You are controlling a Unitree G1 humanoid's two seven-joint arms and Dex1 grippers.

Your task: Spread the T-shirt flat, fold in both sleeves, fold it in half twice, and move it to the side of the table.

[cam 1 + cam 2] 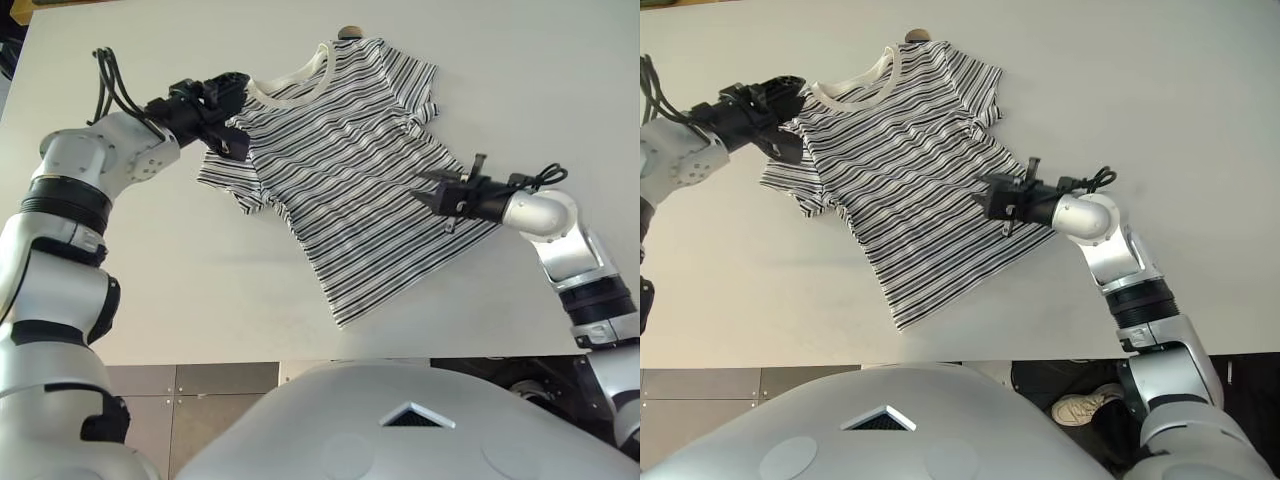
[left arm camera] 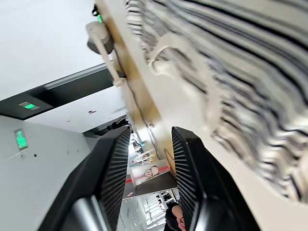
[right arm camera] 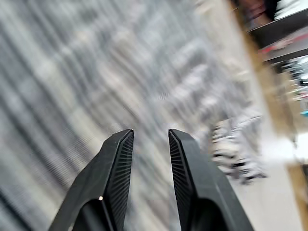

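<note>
A black-and-white striped T-shirt point(image 1: 340, 160) with a white collar lies face up and skewed on the white table point(image 1: 150, 290), its hem toward the near edge. Both short sleeves are rumpled and partly tucked. My left gripper point(image 1: 238, 115) hovers at the shirt's shoulder beside the collar, open with nothing between its fingers point(image 2: 115, 163). My right gripper point(image 1: 422, 192) hangs just over the shirt's side near the hem corner, also open and holding nothing; striped fabric point(image 3: 72, 72) lies under it.
A small round hole is in the tabletop near the far edge, just behind the collar. The table's near edge point(image 1: 300, 358) runs below the hem. Bare tabletop extends on both sides of the shirt.
</note>
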